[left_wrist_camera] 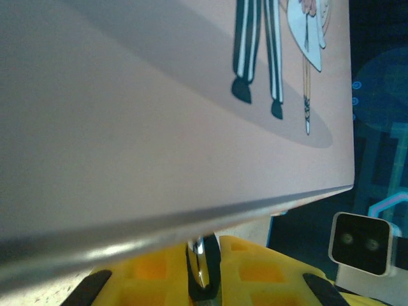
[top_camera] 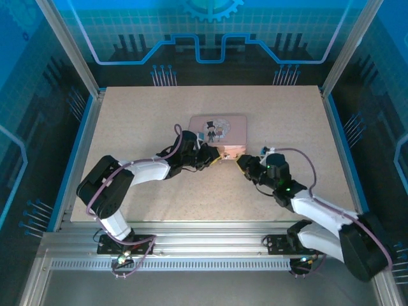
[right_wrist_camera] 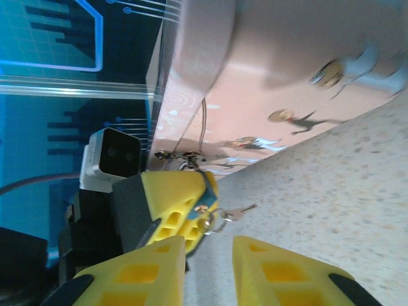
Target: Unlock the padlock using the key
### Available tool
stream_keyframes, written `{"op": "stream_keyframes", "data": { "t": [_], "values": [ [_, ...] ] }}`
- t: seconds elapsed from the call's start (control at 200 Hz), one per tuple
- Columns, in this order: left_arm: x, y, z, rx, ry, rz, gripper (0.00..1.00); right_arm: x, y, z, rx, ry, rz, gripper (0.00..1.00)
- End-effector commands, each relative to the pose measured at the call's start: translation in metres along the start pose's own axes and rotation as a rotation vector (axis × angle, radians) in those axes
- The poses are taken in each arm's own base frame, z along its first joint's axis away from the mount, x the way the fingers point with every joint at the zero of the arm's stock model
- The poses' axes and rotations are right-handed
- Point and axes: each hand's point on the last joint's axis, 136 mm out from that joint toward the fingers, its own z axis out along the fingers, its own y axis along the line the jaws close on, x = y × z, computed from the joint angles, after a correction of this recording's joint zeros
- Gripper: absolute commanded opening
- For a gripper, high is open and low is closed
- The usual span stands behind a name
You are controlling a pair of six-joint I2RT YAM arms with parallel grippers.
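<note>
My top camera sits high behind my arm bases and looks down over the whole worktop (top_camera: 140, 115). My left wrist camera faces along the lid of the pink box (top_camera: 217, 129), very close. My right wrist camera looks past my right tool (right_wrist_camera: 209, 268), close on that same box and my left tool (right_wrist_camera: 201, 197).

Brightly and evenly lit from overhead in the top external view, with the table (top_camera: 287, 127) pale and only short, soft shadows under both arms. Tinted blue all round by the glowing backdrop panels (top_camera: 210, 32). From the left wrist, only slightly out of focus on the left gripper (left_wrist_camera: 203, 271), with a broad soft shadow across the pink box (left_wrist_camera: 127, 140) and a white glare line along its rim. From the right wrist, smeared over the pink box's printed figures, sharper near the padlock (right_wrist_camera: 201, 194) and key (right_wrist_camera: 240, 212).
</note>
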Motion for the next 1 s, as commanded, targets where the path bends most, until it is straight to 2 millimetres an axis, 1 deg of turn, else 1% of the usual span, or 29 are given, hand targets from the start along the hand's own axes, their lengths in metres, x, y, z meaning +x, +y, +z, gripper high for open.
{"op": "stream_keyframes", "data": {
  "t": [0.0, 0.125, 0.3, 0.365, 0.495, 0.565, 0.63, 0.886, 0.991],
  "values": [
    [-0.001, -0.033, -0.010, 0.029, -0.020, 0.066, 0.08, 0.000, -0.042, -0.021, 0.202, 0.018, -0.087, 0.28],
    [0.003, -0.035, -0.008, 0.015, -0.016, 0.076, 0.08, -0.005, -0.047, -0.034, 0.238, 0.016, -0.159, 0.28],
    [0.007, -0.034, -0.009, -0.005, -0.017, 0.076, 0.08, 0.000, -0.045, -0.040, 0.272, 0.076, -0.310, 0.29],
    [0.008, -0.033, -0.011, -0.016, -0.026, 0.082, 0.08, 0.001, -0.043, -0.042, 0.283, 0.098, -0.370, 0.32],
    [0.010, -0.035, -0.014, -0.033, -0.035, 0.094, 0.09, 0.004, -0.031, -0.044, 0.279, 0.139, -0.519, 0.40],
    [0.010, -0.036, -0.014, -0.030, -0.038, 0.093, 0.09, 0.007, -0.024, -0.042, 0.268, 0.165, -0.586, 0.45],
    [0.010, -0.036, -0.014, -0.027, -0.039, 0.089, 0.10, 0.012, -0.016, -0.037, 0.252, 0.196, -0.645, 0.47],
    [0.011, -0.036, -0.012, -0.012, -0.028, 0.081, 0.11, 0.028, 0.007, -0.018, 0.198, 0.256, -0.859, 0.49],
    [0.011, -0.038, -0.011, -0.008, -0.023, 0.078, 0.11, 0.035, 0.015, -0.010, 0.162, 0.272, -0.925, 0.48]
  ]
}}
